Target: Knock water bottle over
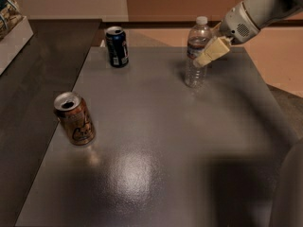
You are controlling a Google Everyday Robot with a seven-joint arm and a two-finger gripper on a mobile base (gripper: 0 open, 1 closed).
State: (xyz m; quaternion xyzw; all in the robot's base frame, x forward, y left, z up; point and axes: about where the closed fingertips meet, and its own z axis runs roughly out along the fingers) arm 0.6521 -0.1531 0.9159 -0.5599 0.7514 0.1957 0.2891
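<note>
The water bottle (196, 56) is clear and ribbed, with a white cap and a dark label band. It stands upright at the back right of the grey table (156, 141). My gripper (206, 56) reaches in from the upper right on a white arm (255, 11). Its cream tip lies against the bottle's right side at label height.
A dark blue can (116, 46) stands upright at the back left of the table. An orange-gold can (75, 118), opened, stands at the left edge. A darker counter (28, 89) runs along the left, with a box (10, 22) at its far end.
</note>
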